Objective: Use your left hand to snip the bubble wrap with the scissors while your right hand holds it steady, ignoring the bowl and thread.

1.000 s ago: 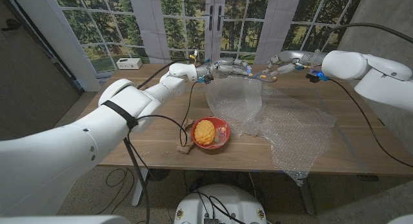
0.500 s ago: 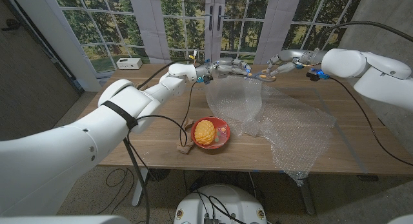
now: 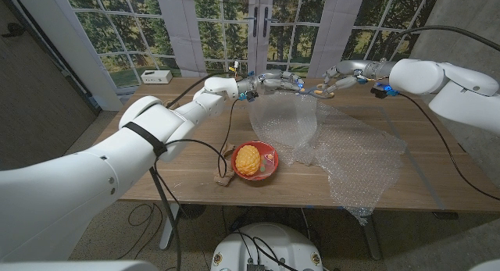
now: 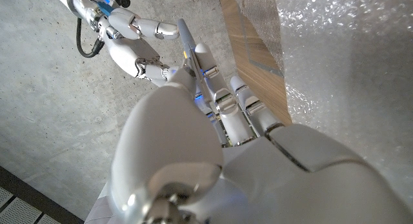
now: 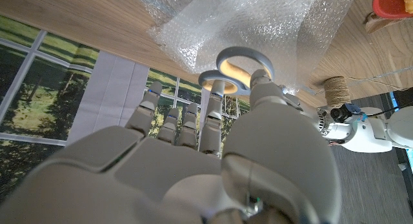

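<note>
From the head view, almost nothing has moved in the last second. The left hand (image 3: 269,81) and the right hand (image 3: 334,77) are still up in the air, close together over the far edge of the desk (image 3: 187,169). The scissors (image 3: 316,90) are between them. No cut has started, so the job looks stuck at getting the grip right. The bubble wrap (image 3: 344,146) lies over the right half of the desk, and one part stands up near the hands. The scissors run side to side along the far edge, with the yellow handles toward the right hand.

In the left wrist view, the left hand (image 4: 219,140) has its fingers curled in. A thin grey blade of the scissors (image 4: 186,40) sticks out from them, so I think this hand holds the blade end. That is the wrong end for snipping.

In the right wrist view, the right hand (image 5: 193,159) has its fingertips at the two handle loops of the scissors (image 5: 235,66). I cannot tell if it grips them. The bubble wrap (image 5: 258,24) is just past the loops.
</note>
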Robot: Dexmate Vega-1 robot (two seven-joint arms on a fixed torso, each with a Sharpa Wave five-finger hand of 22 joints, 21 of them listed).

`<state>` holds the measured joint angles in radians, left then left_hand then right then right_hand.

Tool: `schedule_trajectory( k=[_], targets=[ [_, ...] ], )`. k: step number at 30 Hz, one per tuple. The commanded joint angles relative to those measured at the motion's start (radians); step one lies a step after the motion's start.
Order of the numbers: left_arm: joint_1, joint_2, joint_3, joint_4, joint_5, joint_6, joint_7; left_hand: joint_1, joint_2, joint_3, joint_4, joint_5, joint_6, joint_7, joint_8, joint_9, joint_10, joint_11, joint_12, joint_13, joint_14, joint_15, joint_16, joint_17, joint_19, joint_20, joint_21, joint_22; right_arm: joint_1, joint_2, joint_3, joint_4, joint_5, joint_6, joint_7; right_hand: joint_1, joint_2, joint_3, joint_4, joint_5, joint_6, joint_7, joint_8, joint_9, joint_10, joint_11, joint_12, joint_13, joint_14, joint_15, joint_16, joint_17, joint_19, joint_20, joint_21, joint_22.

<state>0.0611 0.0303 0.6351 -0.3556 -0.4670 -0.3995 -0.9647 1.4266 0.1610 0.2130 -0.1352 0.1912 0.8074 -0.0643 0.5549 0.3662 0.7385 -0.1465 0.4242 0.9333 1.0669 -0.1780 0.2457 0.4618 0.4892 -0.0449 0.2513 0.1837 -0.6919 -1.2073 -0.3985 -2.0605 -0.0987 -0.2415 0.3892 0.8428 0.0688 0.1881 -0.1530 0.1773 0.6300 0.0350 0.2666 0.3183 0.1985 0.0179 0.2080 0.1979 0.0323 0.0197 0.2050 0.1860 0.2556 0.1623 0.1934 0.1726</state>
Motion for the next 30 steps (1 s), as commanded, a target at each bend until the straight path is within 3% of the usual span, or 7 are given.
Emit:
schedule_trajectory(
  k=[1,19,30],
  targets=[
    [-0.002,-0.007,0.002,-0.002,0.001,-0.013,-0.018,0.009,0.0,-0.007,0.001,0.005,0.001,0.0,0.003,0.002,0.01,-0.001,-0.001,0.002,0.0,-0.065,-0.003,0.004,0.01,-0.061,-0.003,0.003,0.001,0.005,0.0,0.013,-0.007,0.023,0.003,0.011,0.001,0.007,0.003,0.0,-0.003,-0.005,0.0,0.004,-0.001,-0.001,0.005,0.001,-0.001,-0.004,0.002,0.003,0.002,-0.004,0.003,0.002],
    [-0.007,-0.009,0.005,-0.001,0.004,-0.018,-0.015,0.008,0.002,-0.008,0.003,0.005,0.005,0.0,0.003,-0.002,0.01,0.001,-0.005,0.005,0.002,-0.065,-0.006,0.006,0.008,-0.06,-0.004,0.003,0.021,-0.004,-0.015,0.021,-0.024,0.032,0.057,0.031,0.01,0.015,-0.002,0.002,0.001,-0.03,0.001,0.011,-0.003,-0.016,0.002,0.001,-0.003,-0.014,-0.001,0.003,-0.004,-0.016,0.0,0.002],
    [-0.006,-0.009,0.004,-0.001,0.003,-0.018,-0.014,0.008,0.002,-0.008,0.003,0.005,0.005,-0.001,0.003,-0.002,0.013,0.0,-0.008,0.005,0.002,-0.065,-0.008,0.008,0.008,-0.061,-0.005,0.003,0.013,-0.017,-0.006,0.002,-0.042,0.027,0.06,0.035,0.006,0.014,-0.002,0.001,0.007,-0.027,0.002,0.014,-0.002,-0.012,0.001,0.002,-0.005,-0.012,-0.002,0.003,-0.006,-0.014,0.0,0.002]
  ],
)
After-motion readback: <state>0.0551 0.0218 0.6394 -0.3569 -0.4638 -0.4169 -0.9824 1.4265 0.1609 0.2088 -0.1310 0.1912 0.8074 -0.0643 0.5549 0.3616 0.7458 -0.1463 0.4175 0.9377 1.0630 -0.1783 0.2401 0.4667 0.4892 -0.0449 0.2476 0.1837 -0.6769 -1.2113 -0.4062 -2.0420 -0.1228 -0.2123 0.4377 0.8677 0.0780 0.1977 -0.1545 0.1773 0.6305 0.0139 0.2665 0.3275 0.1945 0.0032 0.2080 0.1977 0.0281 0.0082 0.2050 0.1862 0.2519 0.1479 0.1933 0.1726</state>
